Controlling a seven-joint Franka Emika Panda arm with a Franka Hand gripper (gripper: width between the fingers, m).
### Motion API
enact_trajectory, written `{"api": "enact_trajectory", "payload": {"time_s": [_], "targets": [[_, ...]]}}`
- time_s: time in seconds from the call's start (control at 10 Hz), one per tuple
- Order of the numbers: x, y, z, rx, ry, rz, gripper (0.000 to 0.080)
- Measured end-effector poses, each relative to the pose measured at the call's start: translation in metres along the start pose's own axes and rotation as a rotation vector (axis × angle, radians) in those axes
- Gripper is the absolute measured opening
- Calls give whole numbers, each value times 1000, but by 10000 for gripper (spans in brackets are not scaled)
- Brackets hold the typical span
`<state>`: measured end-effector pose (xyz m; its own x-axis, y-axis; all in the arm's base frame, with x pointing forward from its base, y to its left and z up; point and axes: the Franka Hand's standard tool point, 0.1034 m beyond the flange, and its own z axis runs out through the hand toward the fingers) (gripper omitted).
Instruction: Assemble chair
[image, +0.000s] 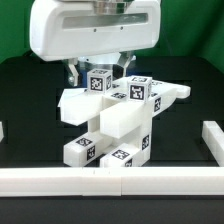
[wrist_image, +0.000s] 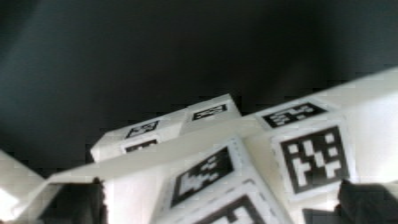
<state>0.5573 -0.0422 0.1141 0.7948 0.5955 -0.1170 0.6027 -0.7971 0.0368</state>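
Observation:
The chair (image: 115, 115) stands half-built in the middle of the black table. It is a cluster of white slabs, bars and blocks with black-and-white tags. Its topmost tagged block (image: 98, 82) sits just under my gripper (image: 98, 70), whose dark fingers hang on either side of it. In the wrist view the tagged chair pieces (wrist_image: 231, 170) fill the space between my gripper (wrist_image: 217, 205) fingers. One finger (wrist_image: 71, 205) shows at each edge, set wide apart, with a dark gap beside one of them. The gripper is open and holds nothing.
A long plain white rail (image: 100, 180) runs along the table's front. Another rail (image: 212, 140) stands at the exterior view's right, and a short white end (image: 3, 130) shows at its left. The robot's big white body (image: 95, 30) hangs over the chair.

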Motion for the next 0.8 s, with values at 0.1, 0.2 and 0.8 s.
{"api": "enact_trajectory", "payload": {"time_s": [0.1,0.2,0.8], "targets": [[1,-1,0,-1,0,-15,649],[0,1,0,-7,-6,-97,649],[-4,4,1,-6,-8,-273,625]]}}
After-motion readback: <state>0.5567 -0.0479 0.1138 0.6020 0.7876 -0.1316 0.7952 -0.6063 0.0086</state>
